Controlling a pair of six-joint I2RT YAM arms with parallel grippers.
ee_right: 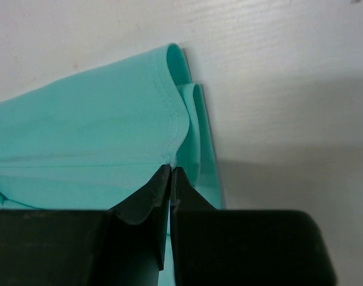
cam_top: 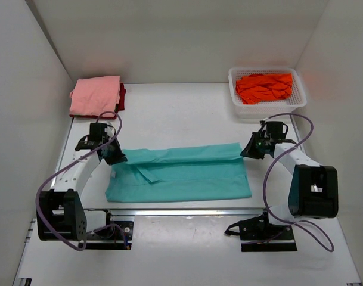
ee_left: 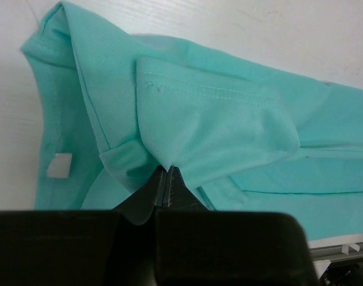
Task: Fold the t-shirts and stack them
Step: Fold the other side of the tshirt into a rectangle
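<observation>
Roughly, the job stands about halfway. At eleven o'clock on the table (cam_top: 181,113), a pink shirt (cam_top: 96,95) lies folded on top of a red shirt (cam_top: 121,95), of which only a strip shows at the right side; these two look done and stacked.

At the middle of the table the teal shirt (cam_top: 181,176) lies as a long band running from nine to three o'clock, with a layer folded over along its far edge. The left claw (cam_top: 117,156) is closed on a pinch of cloth at the band's nine-o'clock end. The right claw (cam_top: 248,150) is closed on the doubled hem at the three-o'clock end. Both wrist views show the fingers tight together with teal fabric caught at their tips.

So the lengthwise fold is in hand, and I judge that the crosswise folds and the move onto the stack are left to do. At one o'clock the orange shirt (cam_top: 264,87) sits crumpled in the basket (cam_top: 264,109), not yet folded, so it needs the whole treatment.
</observation>
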